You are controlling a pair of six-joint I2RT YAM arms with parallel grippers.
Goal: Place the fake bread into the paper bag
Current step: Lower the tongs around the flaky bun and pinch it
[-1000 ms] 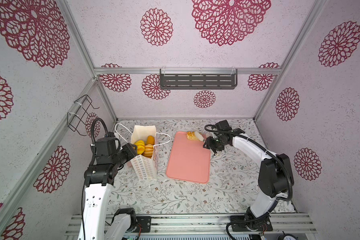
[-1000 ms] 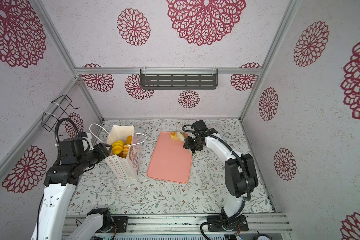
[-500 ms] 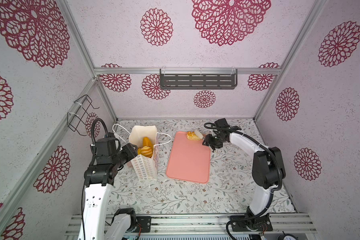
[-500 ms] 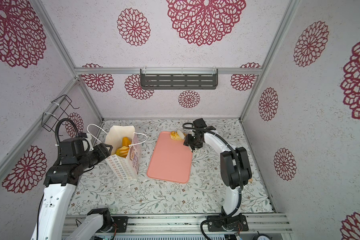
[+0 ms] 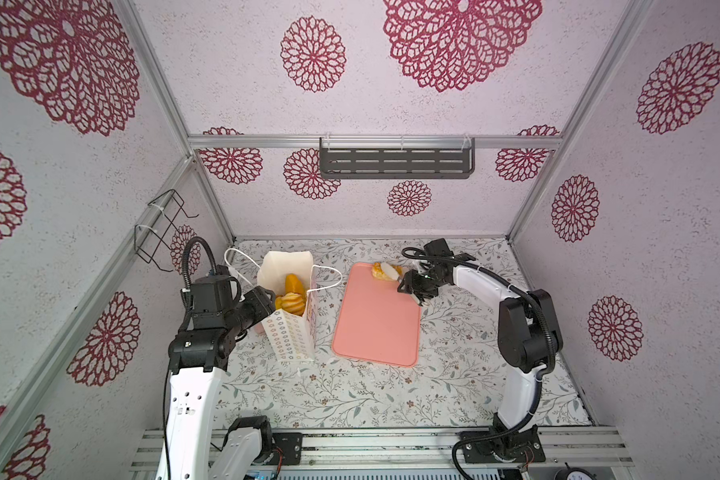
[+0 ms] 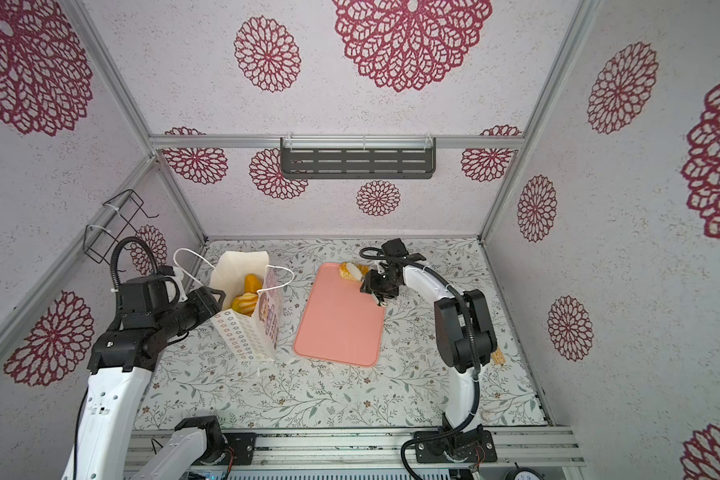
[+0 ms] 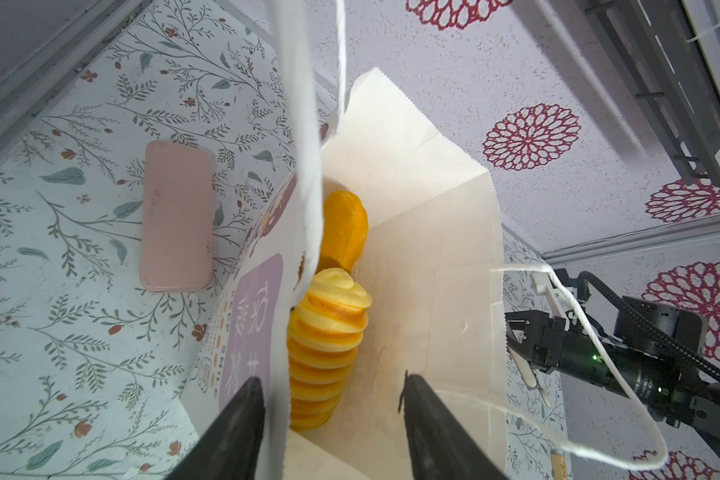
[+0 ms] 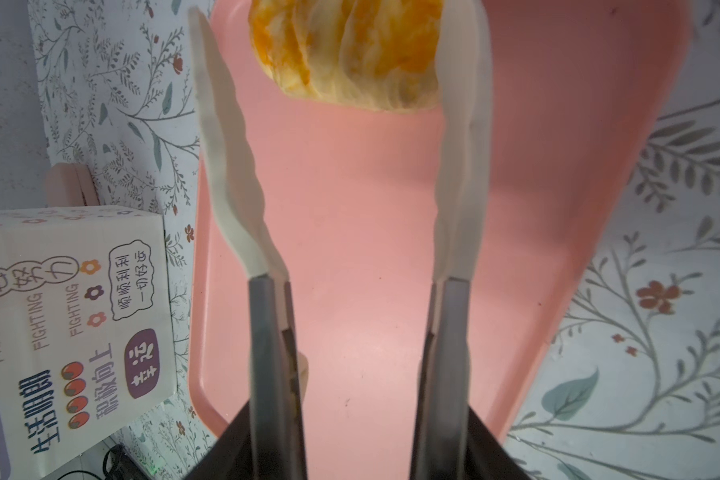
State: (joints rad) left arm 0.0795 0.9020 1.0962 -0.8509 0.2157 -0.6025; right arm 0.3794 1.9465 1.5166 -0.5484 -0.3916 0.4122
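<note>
fetch step: fake bread (image 8: pixel 350 54) on tray (image 8: pixel 350 249) far end, my right gripper (image 5: pixel 415 286) clamping tongs (image 8: pixel 233 174), tips spread astride it. left gripper (image 7: pixel 329 384) gapes over paper bag (image 7: pixel 412 187) wall beside tray. next, i judge: squeeze, lift

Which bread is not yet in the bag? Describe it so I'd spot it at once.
Find the pink tray in the middle of the table, right of the bag. At its far end lies one pale, orange-streaked bread, between the white tips of the tongs. It alone is on the tray; the other breads stand inside the bag.
</note>
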